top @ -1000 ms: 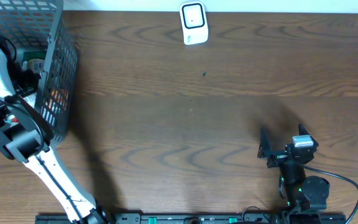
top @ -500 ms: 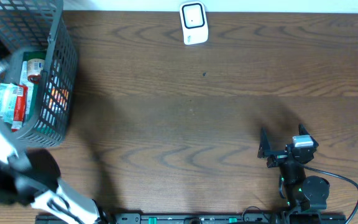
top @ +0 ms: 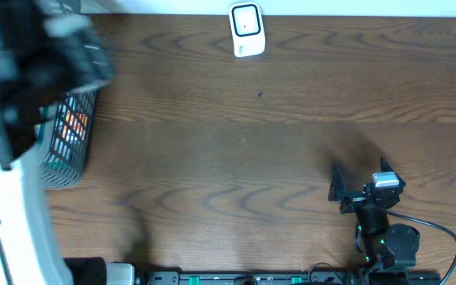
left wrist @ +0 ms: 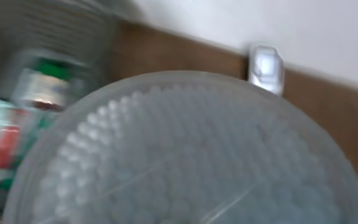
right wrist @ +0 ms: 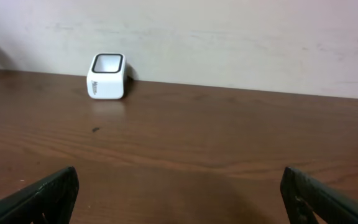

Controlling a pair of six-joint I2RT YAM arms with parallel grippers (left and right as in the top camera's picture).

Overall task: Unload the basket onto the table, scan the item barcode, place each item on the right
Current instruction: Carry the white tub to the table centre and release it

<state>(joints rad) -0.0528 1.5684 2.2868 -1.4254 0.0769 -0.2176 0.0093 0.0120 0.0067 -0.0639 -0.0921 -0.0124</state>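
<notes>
A round, clear lidded tub [left wrist: 185, 155] of small white beads fills the left wrist view, blurred and very close. It hides my left gripper's fingers, and the gripper is closed around it, high above the basket. In the overhead view my left arm [top: 14, 198] is a big blur over the left side. The white barcode scanner [top: 246, 30] stands at the table's far edge, also seen in the wrist views [left wrist: 266, 65] [right wrist: 107, 76]. My right gripper [top: 332, 182] rests open near the front right, nothing between its fingers [right wrist: 179, 193].
A grey mesh basket [top: 70, 134] stands at the far left, partly hidden by my left arm. Red and green packets [left wrist: 36, 99] lie inside it. Brown wooden tabletop [top: 236, 142] stretches between the basket, the scanner and my right arm.
My left arm has come up out of the basket toward the overhead camera and now blurs across the left side. The right arm has not moved.
</notes>
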